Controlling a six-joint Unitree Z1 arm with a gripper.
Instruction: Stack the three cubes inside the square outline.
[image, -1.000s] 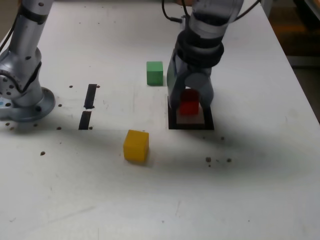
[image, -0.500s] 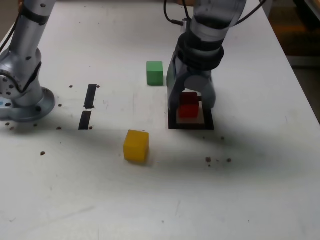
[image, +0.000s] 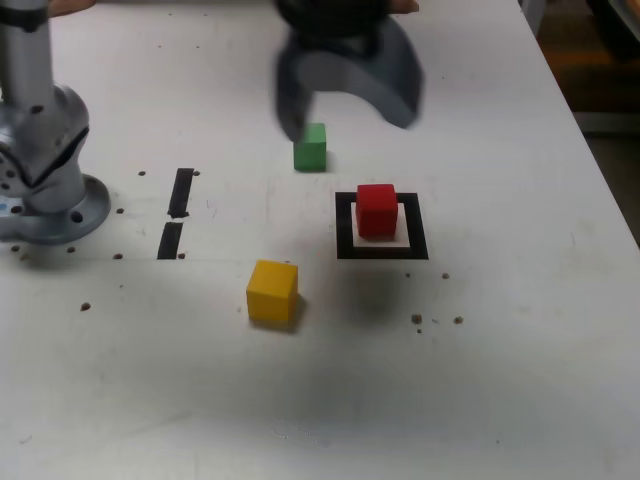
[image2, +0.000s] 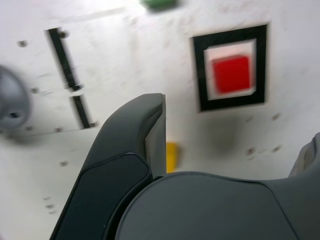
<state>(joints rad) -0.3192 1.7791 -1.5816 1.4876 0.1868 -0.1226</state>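
The red cube sits alone inside the black tape square outline, and the wrist view shows the red cube within the square outline too. My gripper hangs blurred above the table, behind the outline and over the green cube, its jaws wide apart and empty. The yellow cube lies in front of the outline, toward the exterior view's left. In the wrist view one finger hides most of the yellow cube, and the green cube is cut by the frame edge.
The arm's grey base stands at the exterior view's left. Two short black tape strips lie between the base and the cubes. The white table's right edge borders a darker floor. Small dark specks dot the surface.
The gripper opened and let go of the red cube, which now rests in the outline. The gripper then rose toward the exterior view's top, over the green cube.
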